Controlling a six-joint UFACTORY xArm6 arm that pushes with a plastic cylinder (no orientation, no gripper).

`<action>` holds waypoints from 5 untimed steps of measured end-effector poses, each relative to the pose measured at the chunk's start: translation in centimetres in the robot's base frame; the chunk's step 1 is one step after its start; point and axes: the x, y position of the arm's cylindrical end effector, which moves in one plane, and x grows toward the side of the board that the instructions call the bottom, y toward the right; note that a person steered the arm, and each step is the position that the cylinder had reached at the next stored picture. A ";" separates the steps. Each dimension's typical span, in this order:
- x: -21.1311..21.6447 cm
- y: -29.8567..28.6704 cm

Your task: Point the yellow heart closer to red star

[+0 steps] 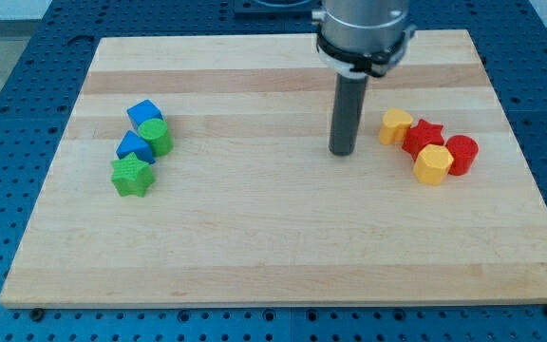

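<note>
The yellow heart (396, 125) lies at the view's right, touching the upper left side of the red star (424, 136). My tip (341, 152) rests on the board to the left of the heart, a short gap away and touching no block. A yellow hexagon block (432, 164) sits just below the red star, and a red cylinder (462, 154) sits to the star's right.
At the view's left is a cluster: a blue cube (143, 115), a green cylinder (156, 137), a second blue block (134, 147) and a green star (132, 175). All lie on the wooden board (283, 237), which rests on a blue perforated table.
</note>
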 end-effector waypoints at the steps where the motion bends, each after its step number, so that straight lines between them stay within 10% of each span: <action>1: -3.4 0.1; 5: -1.5 6.2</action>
